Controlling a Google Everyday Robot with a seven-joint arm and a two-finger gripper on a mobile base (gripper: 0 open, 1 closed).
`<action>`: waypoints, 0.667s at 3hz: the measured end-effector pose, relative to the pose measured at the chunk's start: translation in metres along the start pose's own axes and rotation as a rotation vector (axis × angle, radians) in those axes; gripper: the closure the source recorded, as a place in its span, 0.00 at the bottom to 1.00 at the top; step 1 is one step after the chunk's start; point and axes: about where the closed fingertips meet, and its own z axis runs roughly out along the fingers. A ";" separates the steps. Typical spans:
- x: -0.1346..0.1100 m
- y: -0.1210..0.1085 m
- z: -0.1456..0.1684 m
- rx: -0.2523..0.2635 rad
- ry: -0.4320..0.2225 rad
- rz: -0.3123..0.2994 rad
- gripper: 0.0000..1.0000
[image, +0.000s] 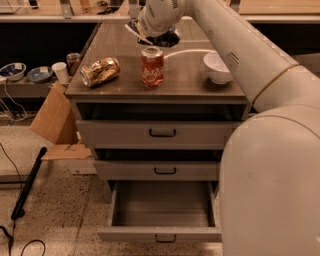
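Two cans sit on the table (120, 50): a red can (152, 67) stands upright near the front edge, and a golden can (100, 71) lies on its side, well apart from it. The pincer (155, 39) hangs just behind and above the red can; I cannot tell whether it is apart or together. A white bowl (218, 67) stands on the red can's other side, and the bottom drawer (162, 212) is pulled out.
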 end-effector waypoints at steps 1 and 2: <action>0.000 -0.003 -0.003 0.013 0.002 0.002 0.29; -0.003 -0.013 -0.016 0.048 -0.008 0.016 0.00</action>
